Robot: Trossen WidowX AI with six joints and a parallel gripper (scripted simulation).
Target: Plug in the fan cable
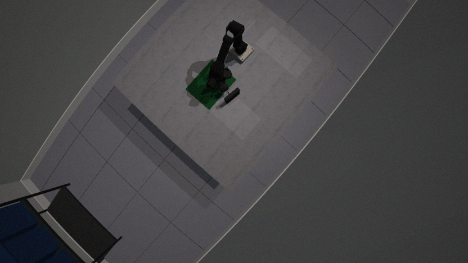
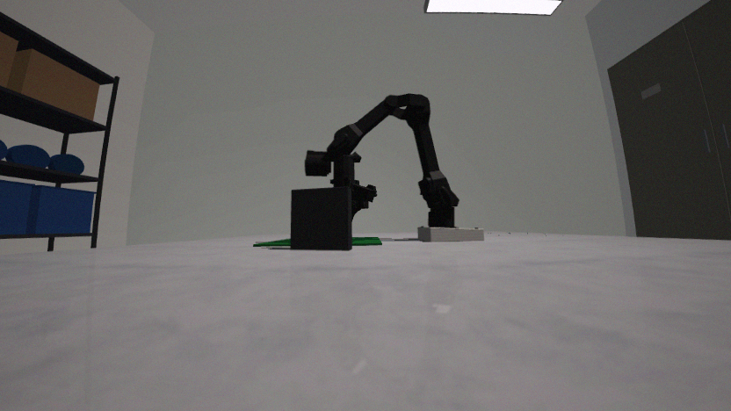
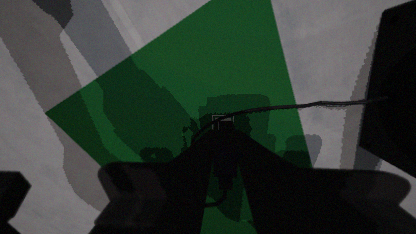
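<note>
The green board [image 1: 195,87] [image 2: 369,241] [image 3: 245,55] lies flat on the table. My gripper [image 1: 217,86] [image 3: 224,134] points down over the board and is shut on the dark plug [image 3: 227,172]. The black cable [image 3: 295,105] runs from the fan [image 1: 232,95] [image 2: 321,219] [image 3: 392,75], over the board, behind the left finger and back to the plug. A small light-outlined rectangle [image 3: 230,118], seemingly the header, shows at the fingertips, partly covered by cable and fingers. How deep the plug sits is hidden. In the exterior view the fan hides the fingertips.
The fan stands upright just beside the board. The arm's pale base plate [image 1: 242,58] [image 2: 450,234] is on the table beyond the board. Arm shadows darken part of the board. Shelving [image 2: 56,119] stands at the left of the room and a cabinet [image 2: 669,133] at the right.
</note>
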